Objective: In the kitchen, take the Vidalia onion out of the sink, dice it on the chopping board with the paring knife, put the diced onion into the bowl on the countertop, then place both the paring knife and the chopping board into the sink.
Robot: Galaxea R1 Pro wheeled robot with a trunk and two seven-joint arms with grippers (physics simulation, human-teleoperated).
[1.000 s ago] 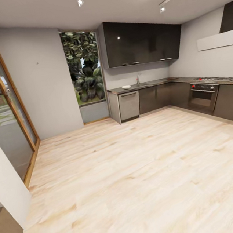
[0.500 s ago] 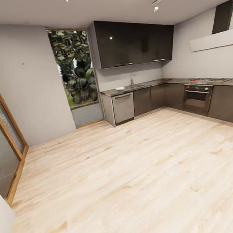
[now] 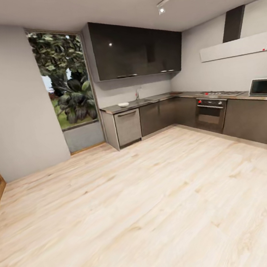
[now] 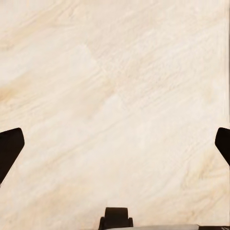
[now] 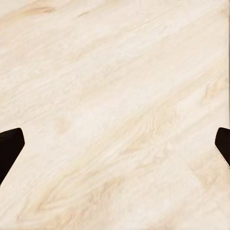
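The kitchen lies across the room in the head view. A grey countertop (image 3: 158, 99) runs above dark cabinets, and on its left end sits a small white bowl (image 3: 123, 104). Behind the sink (image 3: 144, 100) rises its chrome faucet (image 3: 137, 94). A brown shape that may be the chopping board (image 3: 175, 93) lies further right on the counter. The Vidalia onion and the paring knife are too far off to make out. My left gripper (image 4: 115, 148) hangs open over bare wood floor. Over the floor as well, my right gripper (image 5: 115, 148) is open and holds nothing.
Wide light wood floor (image 3: 151, 199) stretches between me and the cabinets. A dishwasher (image 3: 128, 126) sits under the bowl, an oven (image 3: 210, 114) with a hob is at the right, and a microwave (image 3: 264, 88) stands at the far right. A tall window (image 3: 66, 90) is left of the cabinets.
The whole head view has slid left as the camera turned right: the glass door at the left has almost left the picture and the microwave has come in. The kitchen looks slightly nearer.
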